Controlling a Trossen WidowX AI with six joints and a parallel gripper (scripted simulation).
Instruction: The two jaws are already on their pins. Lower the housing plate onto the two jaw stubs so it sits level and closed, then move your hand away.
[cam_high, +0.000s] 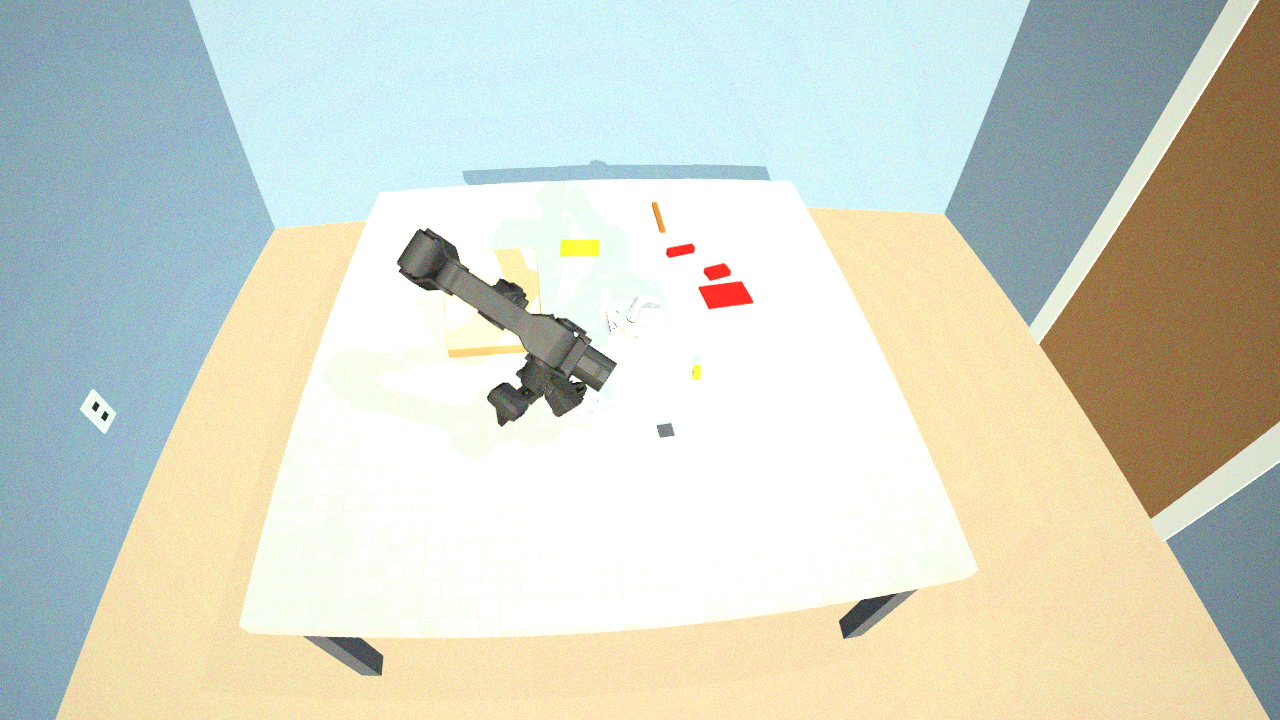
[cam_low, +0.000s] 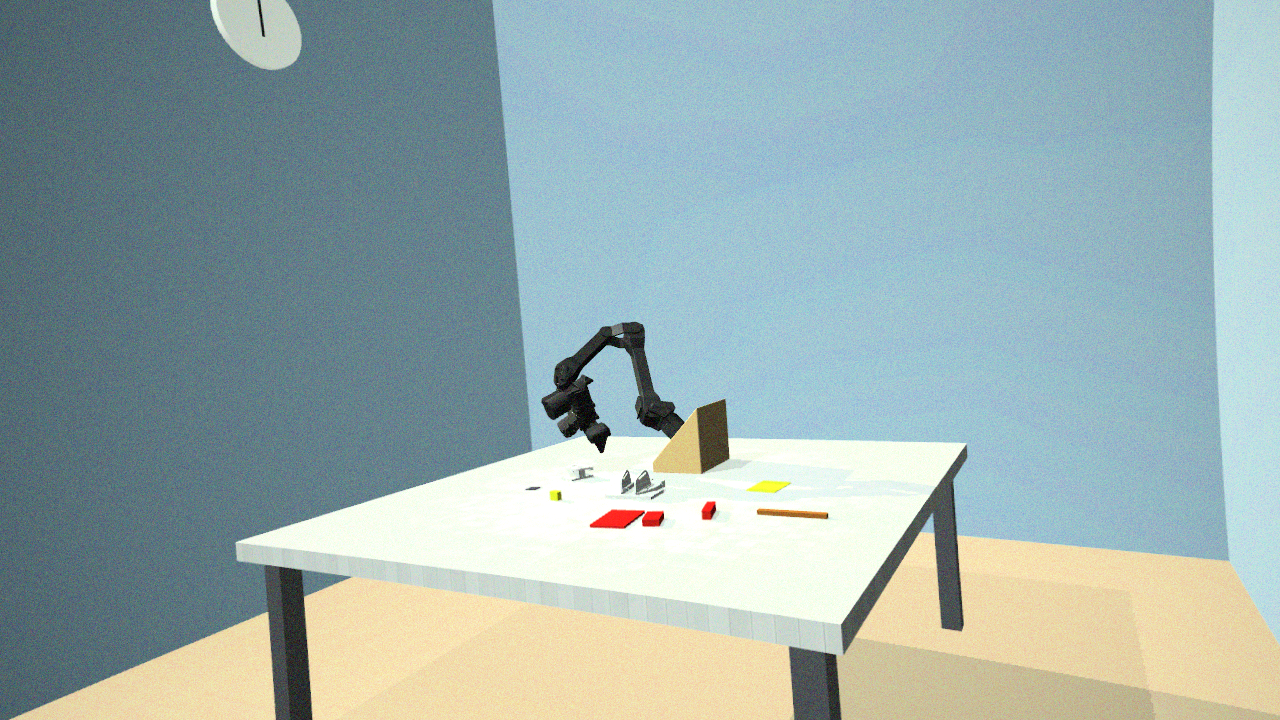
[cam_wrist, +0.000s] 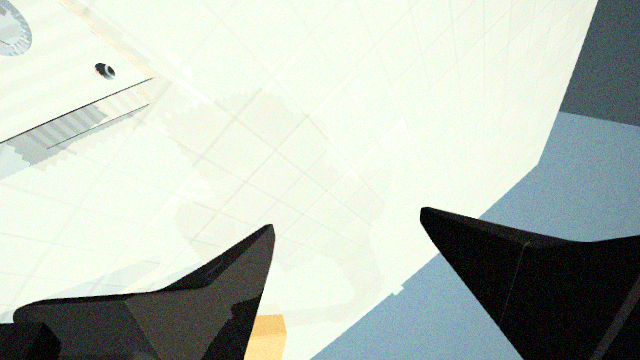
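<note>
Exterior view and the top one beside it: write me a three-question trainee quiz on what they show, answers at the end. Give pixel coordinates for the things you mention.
1. True or false: the claw (cam_high: 502, 420) (cam_low: 601, 449) (cam_wrist: 347, 222) is holding something between its fingers.

2. Which of these lies closest to the red sheet (cam_high: 725, 294) (cam_low: 617, 518)?
A) the tan wedge
B) a red block (cam_high: 716, 272) (cam_low: 652, 519)
C) the yellow cube

3. Fill the gap: the long, thin stick (cam_high: 657, 217) (cam_low: 792, 514) is coloured ____.

Key: 1 false; 2 B; 3 orange
</note>
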